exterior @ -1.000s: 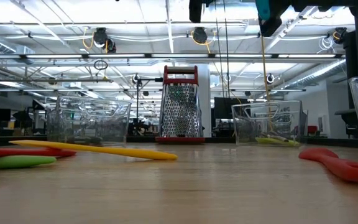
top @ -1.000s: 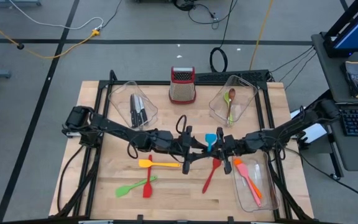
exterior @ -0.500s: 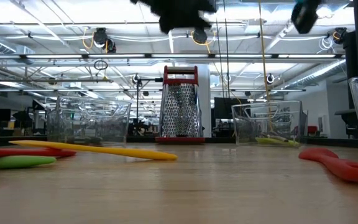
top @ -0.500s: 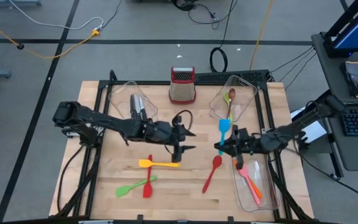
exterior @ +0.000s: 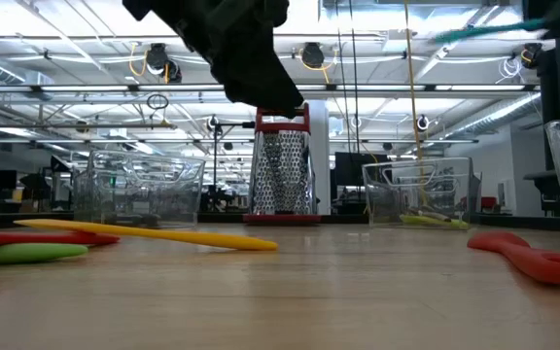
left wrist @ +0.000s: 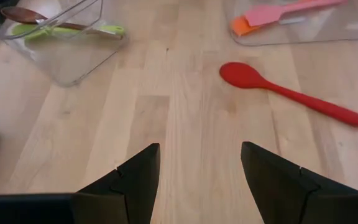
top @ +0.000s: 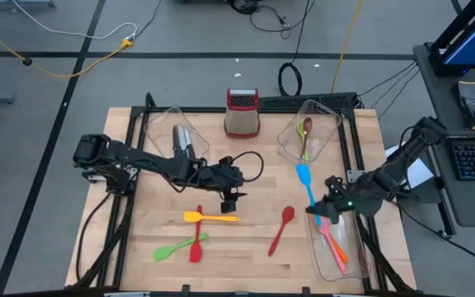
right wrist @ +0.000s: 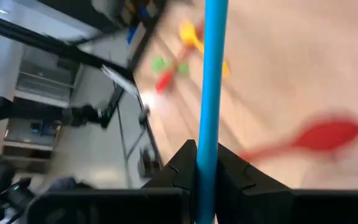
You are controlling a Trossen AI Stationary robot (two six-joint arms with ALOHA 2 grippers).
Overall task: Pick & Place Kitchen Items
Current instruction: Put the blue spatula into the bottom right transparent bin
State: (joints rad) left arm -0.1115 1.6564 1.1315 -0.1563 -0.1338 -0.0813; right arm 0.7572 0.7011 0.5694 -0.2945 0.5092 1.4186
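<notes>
On the left part of the wooden desk [top: 138, 239] a green spatula [top: 170, 250] lies crossed by a short red spoon [top: 196, 245], with a yellow spatula [top: 209, 218] lying across the red one's handle. Farther back on that side a clear bin [top: 162, 128] holds black-handled steel knives [top: 181, 144]. The left end effector [top: 230, 200] hangs over the middle of the desk, just beyond the yellow spatula's handle end, its fingers [left wrist: 135, 183] spread wide with nothing between them and bare wood showing in the gap. At the back centre stands a metal box grater [top: 242, 113] with a red top. Right of the middle a long red spoon [top: 280, 228] lies alone on the wood, its bowl toward the back. Behind it on the right a second clear bin [top: 330, 120] holds a brown spoon [top: 307, 125] and a green spoon [top: 305, 148]. The right end effector [top: 318, 209] is clamped on the handle of a blue spatula [top: 305, 181], carried above the desk with its blade pointing toward the back, over the far end of a third clear bin [top: 353, 260] at the front right. That bin contains a pink spatula [top: 328, 233] and an orange spatula [top: 338, 256] lying side by side.
</notes>
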